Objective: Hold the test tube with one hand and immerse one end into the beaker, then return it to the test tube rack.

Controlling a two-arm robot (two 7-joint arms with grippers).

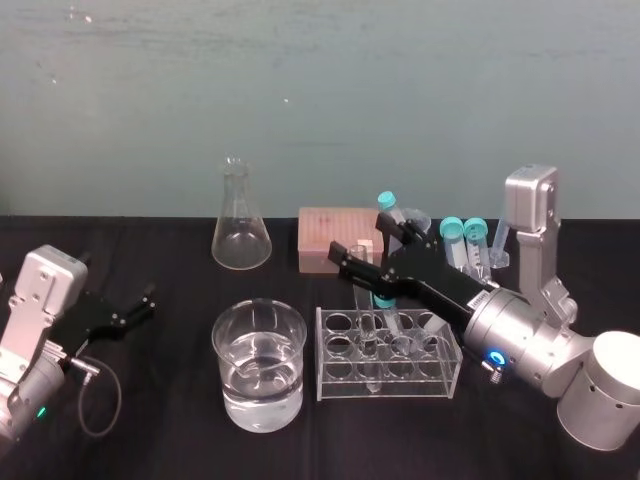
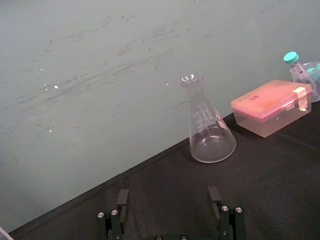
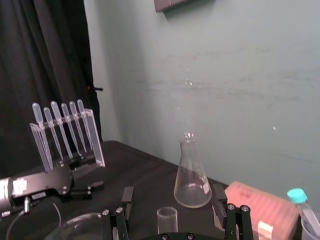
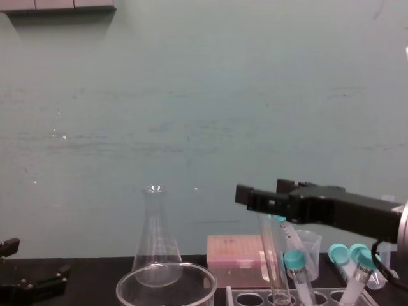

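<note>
Test tube (image 1: 366, 320): slim, clear, uncapped, standing in test tube rack (image 1: 400, 388). Right gripper (image 3: 172, 197) released, straddling it; left gripper (image 2: 168, 197) idle, released.

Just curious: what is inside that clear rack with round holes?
The test tube and two teal-capped tubes stand in the test tube rack. The right gripper, open around the test tube, hides part of them. The left gripper idles aside.
</note>
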